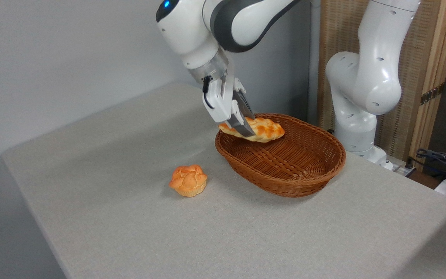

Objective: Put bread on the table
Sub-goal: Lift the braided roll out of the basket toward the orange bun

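Observation:
The bread [263,130], a long braided golden-orange loaf, rests in the far left part of the wicker basket [285,182], against its rim. My gripper [246,126] is shut on the bread near its left half, with one dark finger [243,124] crossing the front of the loaf. The loaf's left tip pokes out past the fingers. The grey-beige table [130,224] spreads out below and to the left.
A small round orange knotted bun [188,180] lies on the table to the left of the basket. The arm's white base [356,128] stands behind the basket. Cables [443,162] lie at the right edge, by a wooden screen.

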Robot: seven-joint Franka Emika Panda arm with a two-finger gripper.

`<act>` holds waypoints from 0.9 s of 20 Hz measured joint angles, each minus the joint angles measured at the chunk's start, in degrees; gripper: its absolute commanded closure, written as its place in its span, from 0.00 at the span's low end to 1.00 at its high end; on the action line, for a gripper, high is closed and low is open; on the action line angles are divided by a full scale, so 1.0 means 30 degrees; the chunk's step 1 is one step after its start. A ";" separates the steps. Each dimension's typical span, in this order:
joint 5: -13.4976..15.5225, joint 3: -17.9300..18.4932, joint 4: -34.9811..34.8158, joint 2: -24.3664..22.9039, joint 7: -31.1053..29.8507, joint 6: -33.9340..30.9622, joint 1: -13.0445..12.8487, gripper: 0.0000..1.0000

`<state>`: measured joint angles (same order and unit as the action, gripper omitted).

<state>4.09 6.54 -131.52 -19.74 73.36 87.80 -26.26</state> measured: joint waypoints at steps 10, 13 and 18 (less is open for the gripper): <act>-0.0004 0.3238 0.3209 -0.0010 0.0158 0.0402 0.0073 0.58; -0.0004 0.4386 0.3982 0.0611 0.0165 0.1959 0.0105 0.58; -0.0002 0.5350 0.4718 0.2015 0.0164 0.4476 0.0120 0.56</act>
<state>4.09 22.59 -117.37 -13.70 73.85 101.23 -25.90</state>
